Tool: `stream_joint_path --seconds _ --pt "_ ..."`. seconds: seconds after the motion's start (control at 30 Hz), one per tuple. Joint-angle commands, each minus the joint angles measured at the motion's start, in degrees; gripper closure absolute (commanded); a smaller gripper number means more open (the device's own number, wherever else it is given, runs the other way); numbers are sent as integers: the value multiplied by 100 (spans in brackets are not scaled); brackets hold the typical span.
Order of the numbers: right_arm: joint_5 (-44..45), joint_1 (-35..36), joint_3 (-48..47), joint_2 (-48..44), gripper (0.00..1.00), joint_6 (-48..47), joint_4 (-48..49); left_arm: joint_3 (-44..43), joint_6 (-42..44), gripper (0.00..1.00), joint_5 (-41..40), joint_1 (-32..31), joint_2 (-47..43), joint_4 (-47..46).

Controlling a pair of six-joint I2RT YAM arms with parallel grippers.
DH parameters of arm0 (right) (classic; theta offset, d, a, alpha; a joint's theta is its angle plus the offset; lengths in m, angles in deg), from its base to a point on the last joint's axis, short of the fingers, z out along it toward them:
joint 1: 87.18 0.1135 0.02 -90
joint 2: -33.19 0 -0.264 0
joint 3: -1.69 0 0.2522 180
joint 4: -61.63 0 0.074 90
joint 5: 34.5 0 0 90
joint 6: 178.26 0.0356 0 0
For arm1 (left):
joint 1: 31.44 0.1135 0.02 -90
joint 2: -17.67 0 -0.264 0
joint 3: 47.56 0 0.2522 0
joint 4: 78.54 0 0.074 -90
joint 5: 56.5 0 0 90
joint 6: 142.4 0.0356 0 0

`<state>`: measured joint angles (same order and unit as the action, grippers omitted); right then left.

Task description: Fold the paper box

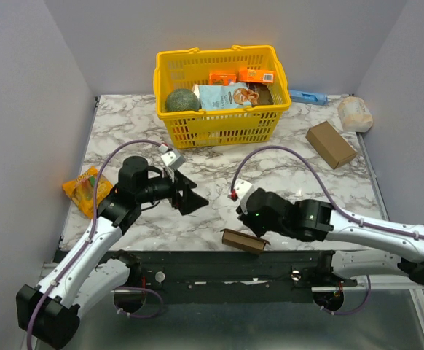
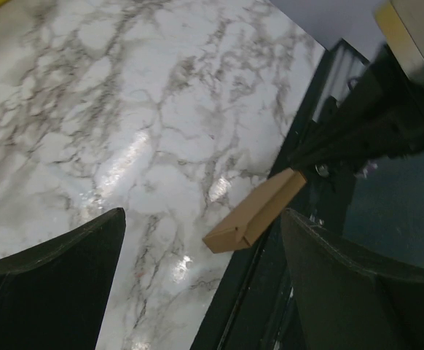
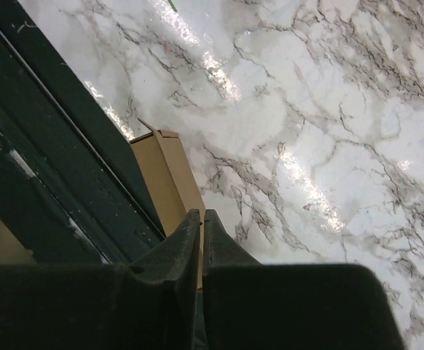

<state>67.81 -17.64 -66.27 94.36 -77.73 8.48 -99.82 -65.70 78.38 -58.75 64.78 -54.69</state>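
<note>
The paper box (image 1: pixel 244 240) stands in shape at the table's near edge, a narrow brown cardboard box partly over the dark rail. My right gripper (image 1: pixel 260 235) hovers above it. In the right wrist view the paper box (image 3: pixel 165 171) runs in under the fingertips, and the right gripper (image 3: pixel 202 213) has its jaws shut on nothing above the box. My left gripper (image 1: pixel 191 197) hovers to the left of the box, open and empty. In the left wrist view the paper box (image 2: pixel 256 211) shows beyond the wide-apart jaws of the left gripper (image 2: pixel 203 213).
A yellow basket (image 1: pixel 219 131) full of groceries stands at the back centre. A thicker brown carton (image 1: pixel 331 144) and a pale wrapped item (image 1: pixel 355 113) sit at the back right. An orange snack packet (image 1: pixel 87 188) lies at the left edge. The black rail (image 1: pixel 219 266) borders the near edge.
</note>
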Motion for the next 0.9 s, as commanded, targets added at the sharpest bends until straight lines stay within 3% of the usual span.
stream_joint_path --seconds 0.0,0.13,0.17,0.23,0.27,0.33,0.53,0.87 --pt "-1162 -388 269 -386 87 -340 248 80 556 2 252 -748 -141 45" --pt "-1161 -388 401 -474 72 -393 275 36 671 1 -381 -978 -115 265" --pt "-1205 -388 427 -483 54 -402 275 -34 714 1 -497 -987 -115 379" --pt "-1556 -388 576 -483 38 -463 362 -70 689 1 -655 -978 -132 380" --pt "-1618 -388 646 -474 21 -472 397 -52 636 1 -682 -978 -141 336" --pt "-1653 -388 674 -413 12 -542 477 -52 644 1 -700 -969 -202 319" --pt "-1531 -388 489 255 0 -578 416 -61 688 1 -911 -969 -281 424" --pt "-1267 -283 208 1221 2 -384 231 -70 654 1 -1210 -917 -501 407"
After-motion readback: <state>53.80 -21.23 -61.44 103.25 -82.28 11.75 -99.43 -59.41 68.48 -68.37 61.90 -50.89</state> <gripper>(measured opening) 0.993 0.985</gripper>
